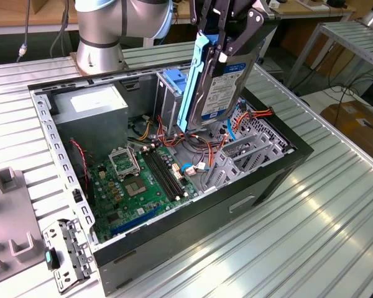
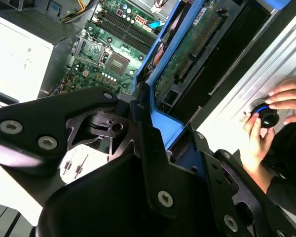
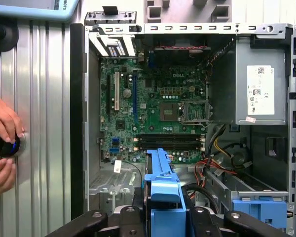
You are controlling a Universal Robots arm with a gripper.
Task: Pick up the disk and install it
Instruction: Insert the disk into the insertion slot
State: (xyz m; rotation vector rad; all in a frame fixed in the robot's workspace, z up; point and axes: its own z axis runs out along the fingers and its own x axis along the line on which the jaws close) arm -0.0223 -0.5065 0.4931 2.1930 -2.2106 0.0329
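- The gripper hangs over an open computer case that lies on its side on a ribbed metal table
- Its black fingers are clenched on the disk, pinching it near its upper end
- The disk stands on edge and leans a little; in the exterior view its labelled face is turned to the exterior view's right and its blue carrier frame runs down the edge on the exterior view's left
- The disk's lower end hangs above the case, just beside the grey drive cage with its ribbed blue clip, above a tangle of red and orange cables
- In the second wrist view the disk shows its green circuit-board side, with the blue frame running along it between the fingers
- In the first wrist view the blue frame of the disk juts out toward the motherboard
- The green motherboard covers the case floor, and a grey power supply sits in the corner nearest the arm's base
- A person's hands rest on a round black knob with a blue ring, on the table beside the case
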